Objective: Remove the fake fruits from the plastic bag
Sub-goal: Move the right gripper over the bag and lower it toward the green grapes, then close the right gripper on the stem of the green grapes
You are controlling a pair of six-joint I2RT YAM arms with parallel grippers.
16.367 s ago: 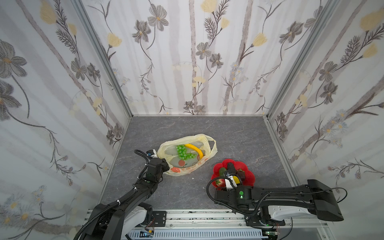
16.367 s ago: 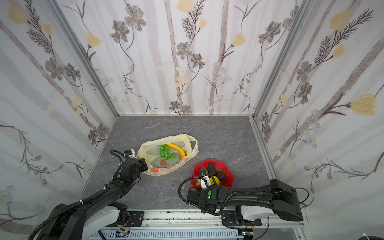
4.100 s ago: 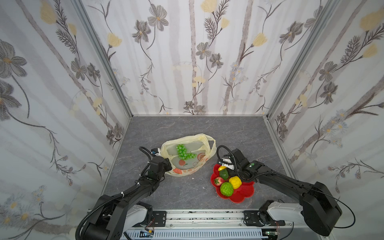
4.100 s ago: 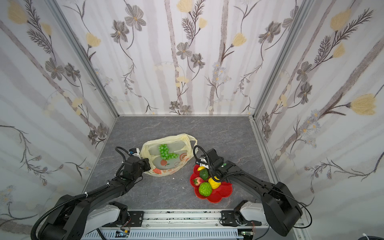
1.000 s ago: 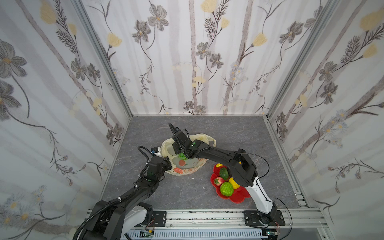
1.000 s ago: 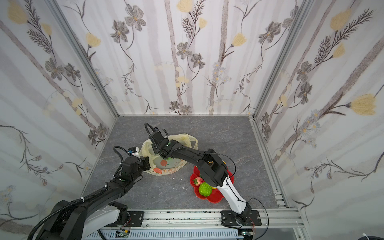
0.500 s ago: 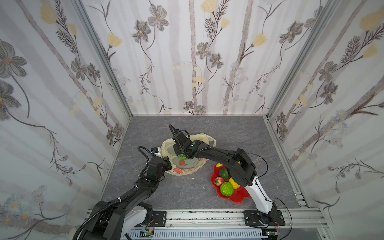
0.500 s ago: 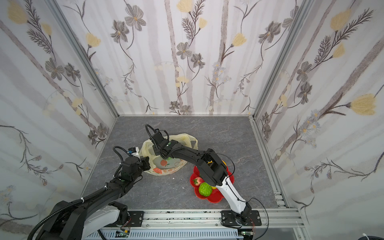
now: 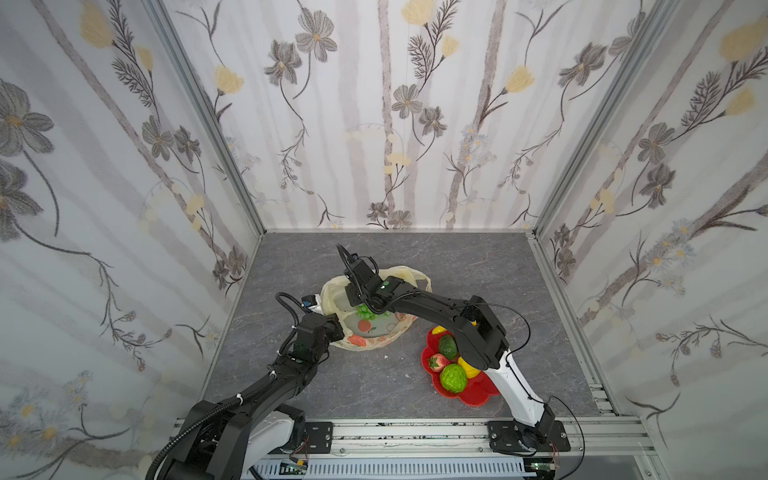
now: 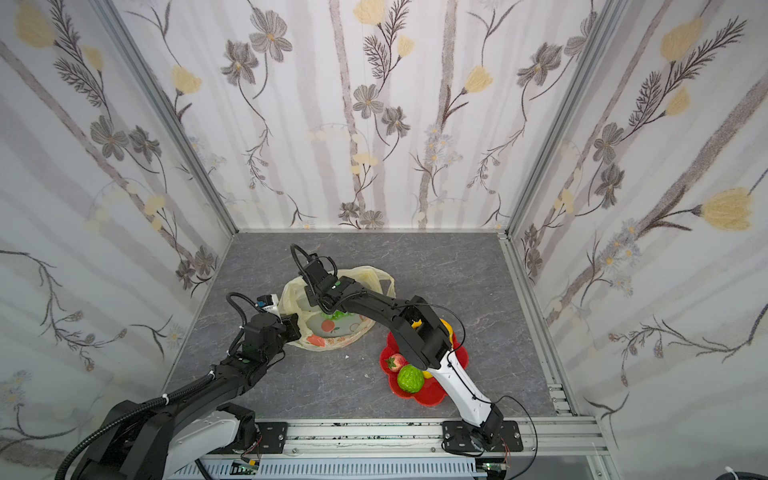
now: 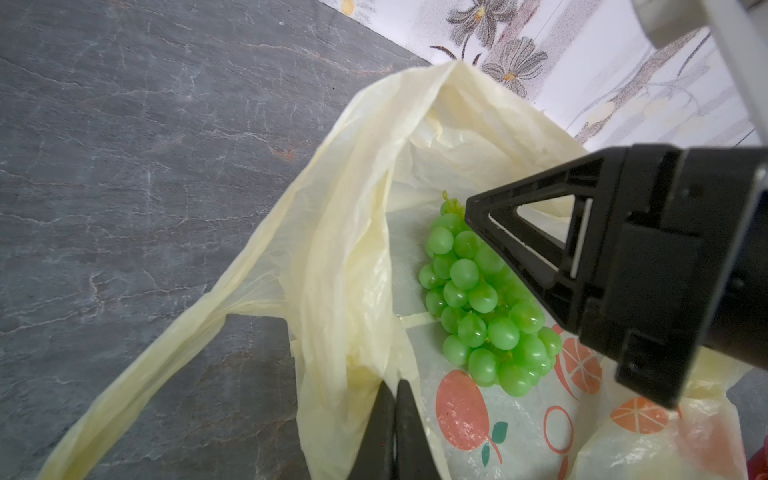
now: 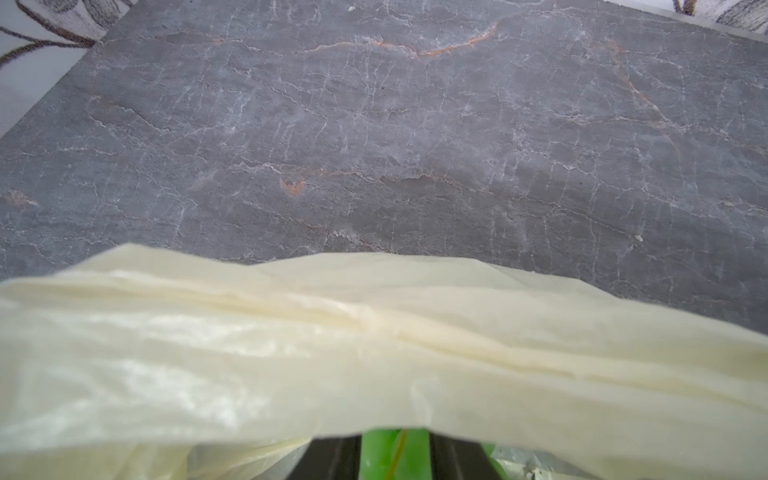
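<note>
Both arms at the thin pale-yellow plastic bag point(image 11: 345, 232).
Left gripper point(image 11: 395, 415) pinches its rim; outstretched right gripper point(image 12: 392, 457), inside, is closing on the glossy green grape bunch point(image 11: 478, 307).

Stereo overhead; wrists near plastic bag point(image 11: 353, 249)

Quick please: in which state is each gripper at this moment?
Left gripper: closed, pinching the edge of the bag.
Right gripper: inside the bag, part open, closing on the grapes.
</note>
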